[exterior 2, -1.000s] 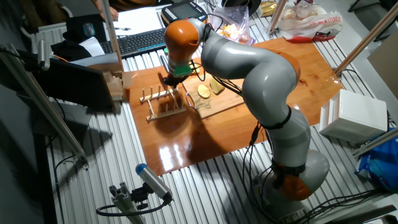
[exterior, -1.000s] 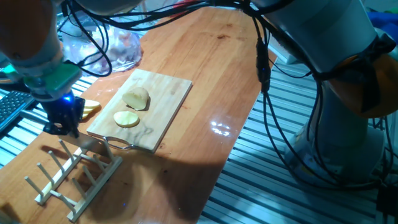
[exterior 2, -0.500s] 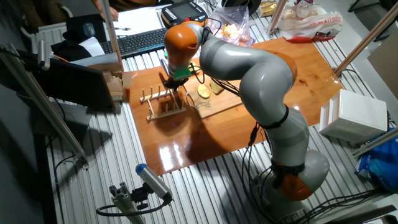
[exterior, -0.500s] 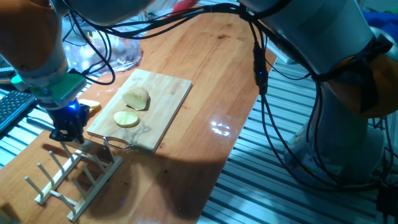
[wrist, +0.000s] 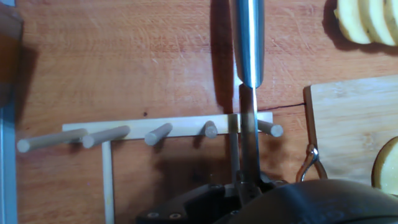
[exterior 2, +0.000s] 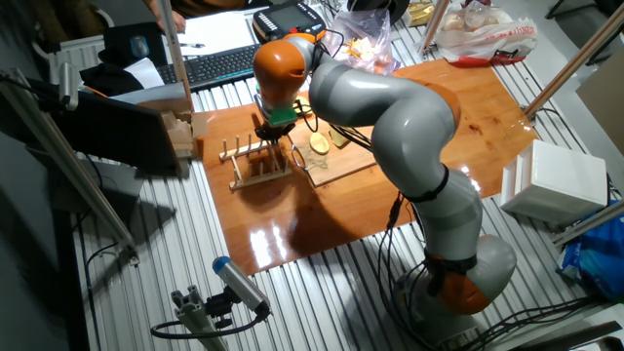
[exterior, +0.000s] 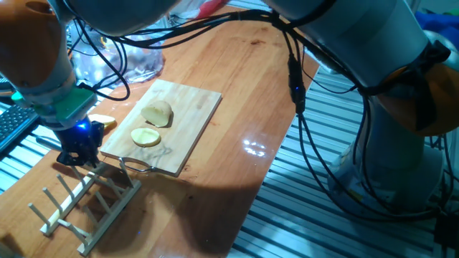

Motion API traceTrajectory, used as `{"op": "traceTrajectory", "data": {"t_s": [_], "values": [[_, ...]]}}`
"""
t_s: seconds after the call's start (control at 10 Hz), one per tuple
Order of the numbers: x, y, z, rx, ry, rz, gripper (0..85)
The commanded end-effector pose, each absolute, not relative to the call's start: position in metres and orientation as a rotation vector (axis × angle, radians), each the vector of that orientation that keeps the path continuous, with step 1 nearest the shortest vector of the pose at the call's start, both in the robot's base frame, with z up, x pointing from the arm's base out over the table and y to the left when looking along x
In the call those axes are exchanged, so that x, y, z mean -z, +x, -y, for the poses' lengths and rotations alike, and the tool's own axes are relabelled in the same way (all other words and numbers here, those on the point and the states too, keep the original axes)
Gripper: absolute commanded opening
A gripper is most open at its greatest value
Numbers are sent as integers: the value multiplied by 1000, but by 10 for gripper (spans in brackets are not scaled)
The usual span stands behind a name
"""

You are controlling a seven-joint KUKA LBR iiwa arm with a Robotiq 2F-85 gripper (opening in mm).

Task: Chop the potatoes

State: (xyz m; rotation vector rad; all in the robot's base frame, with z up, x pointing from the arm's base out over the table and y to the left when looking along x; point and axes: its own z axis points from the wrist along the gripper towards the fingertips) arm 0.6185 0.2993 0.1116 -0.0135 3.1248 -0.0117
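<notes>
On the wooden cutting board (exterior: 195, 120) lie a rounded potato chunk (exterior: 157, 113) and a flat round slice (exterior: 145, 136). More potato slices (exterior: 102, 123) lie stacked on the table left of the board, and they also show in the hand view (wrist: 367, 22). My gripper (exterior: 77, 153) hangs over the far end of the wooden peg rack (exterior: 82, 204), left of the board. It is shut on a knife (wrist: 247, 43), whose thin blade runs edge-on between two pegs of the rack (wrist: 161, 132). From the other side, the gripper (exterior 2: 271, 136) sits right above the rack (exterior 2: 258, 161).
A metal hook (wrist: 306, 163) sticks out of the board's corner (wrist: 354, 124) close to the knife. A keyboard (exterior 2: 210, 63) and plastic bags (exterior 2: 483, 34) lie beyond the wooden tabletop (exterior: 251, 64). The arm's black cables (exterior: 301, 107) hang over the table's right side.
My gripper has moved down and slightly toward the rack with the knife in it. The potatoes and board have not moved.
</notes>
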Motion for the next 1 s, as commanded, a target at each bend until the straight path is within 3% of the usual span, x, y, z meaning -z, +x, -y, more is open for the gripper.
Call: {"op": "traceTrajectory", "data": {"t_s": [0.0,0.7,0.8,0.9], "values": [[-115,618,-300,14,-15,-3133,170],[-110,618,-300,55,-13,-3139,170],[-110,618,-300,84,-15,-3140,340],[-109,618,-299,99,-15,-3146,340]]}}
